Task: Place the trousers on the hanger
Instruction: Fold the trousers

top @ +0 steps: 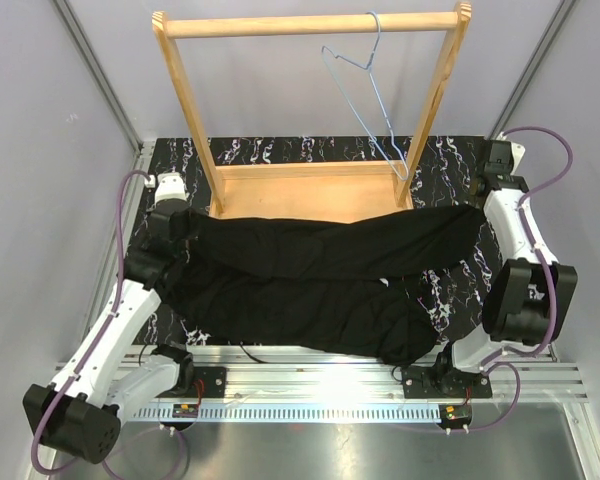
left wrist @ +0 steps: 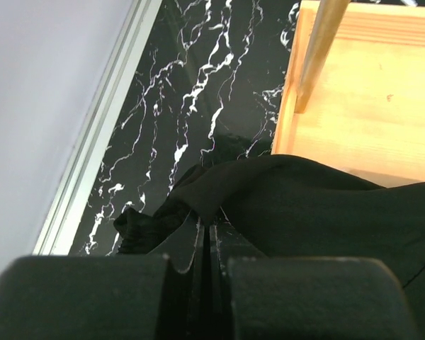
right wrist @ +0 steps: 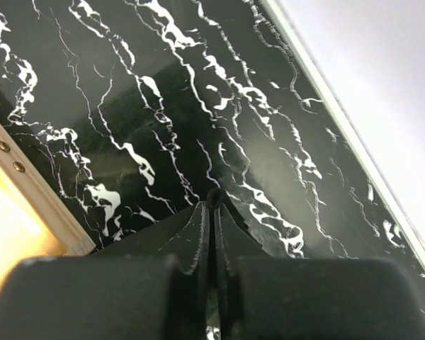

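We note the trousers [top: 310, 270] lying across the counter [top: 450, 160]. The hanger [top: 365, 100] hangs bare on the far rack [top: 310, 22]. The left claw [left wrist: 207, 219] pinches their left end. The right claw [right wrist: 212, 202] is pressed together, its hold on cloth unclear. Hanging is not begun.

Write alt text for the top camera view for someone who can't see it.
Black trousers are stretched across a dark marbled table, one end pinched in the left gripper, the other at the right gripper. Behind them, a light-blue hanger hangs empty from a wooden rack.
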`<state>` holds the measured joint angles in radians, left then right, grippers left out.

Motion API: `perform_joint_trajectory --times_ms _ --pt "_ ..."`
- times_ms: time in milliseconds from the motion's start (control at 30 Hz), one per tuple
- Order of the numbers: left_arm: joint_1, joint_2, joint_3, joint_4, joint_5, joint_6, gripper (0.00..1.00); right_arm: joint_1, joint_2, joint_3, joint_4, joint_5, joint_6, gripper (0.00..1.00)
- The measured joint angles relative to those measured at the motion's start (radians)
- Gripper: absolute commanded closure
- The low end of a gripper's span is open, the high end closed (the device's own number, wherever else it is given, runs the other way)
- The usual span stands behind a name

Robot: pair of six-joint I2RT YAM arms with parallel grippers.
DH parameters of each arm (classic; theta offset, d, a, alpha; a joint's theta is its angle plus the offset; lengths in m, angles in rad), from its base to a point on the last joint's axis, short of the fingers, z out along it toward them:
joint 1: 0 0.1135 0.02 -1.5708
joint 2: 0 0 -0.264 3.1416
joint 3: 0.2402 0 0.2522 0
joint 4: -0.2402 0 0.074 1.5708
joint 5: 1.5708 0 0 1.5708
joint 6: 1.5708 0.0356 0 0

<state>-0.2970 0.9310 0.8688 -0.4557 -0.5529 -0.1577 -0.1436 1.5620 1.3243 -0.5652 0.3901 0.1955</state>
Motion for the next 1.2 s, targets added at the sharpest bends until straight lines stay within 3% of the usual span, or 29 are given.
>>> perform_joint_trajectory --times_ms 100,133,300,667,900,1033,1200 --pt "0.019 0.01 0.0 -0.006 0.013 -0.011 1.0 -0.012 0.048 0.024 0.01 -0.024 0.003 0.3" --pt "0.024 0.01 0.0 -0.008 0.016 -0.013 1.0 -0.015 0.056 0.036 0.008 -0.029 -0.003 0.01" --pt "0.031 0.0 0.0 -0.018 0.023 -0.024 1.0 -0.016 0.044 0.043 0.002 -0.038 -0.002 0.0" --pt "0.055 -0.074 0.0 -0.029 0.023 -0.028 1.0 -0.017 0.011 -0.115 -0.16 -0.144 0.018 0.01" --pt "0.084 -0.08 0.0 -0.03 0.024 -0.035 1.0 -0.017 0.011 -0.163 -0.27 -0.238 0.016 0.11" --pt "0.091 -0.08 0.0 -0.03 0.029 -0.037 1.0 -0.016 0.006 -0.21 -0.3 -0.334 0.015 0.22" --pt "0.095 -0.08 0.0 -0.03 0.034 -0.042 1.0 -0.012 0.057 -0.216 -0.315 -0.422 0.006 0.27"
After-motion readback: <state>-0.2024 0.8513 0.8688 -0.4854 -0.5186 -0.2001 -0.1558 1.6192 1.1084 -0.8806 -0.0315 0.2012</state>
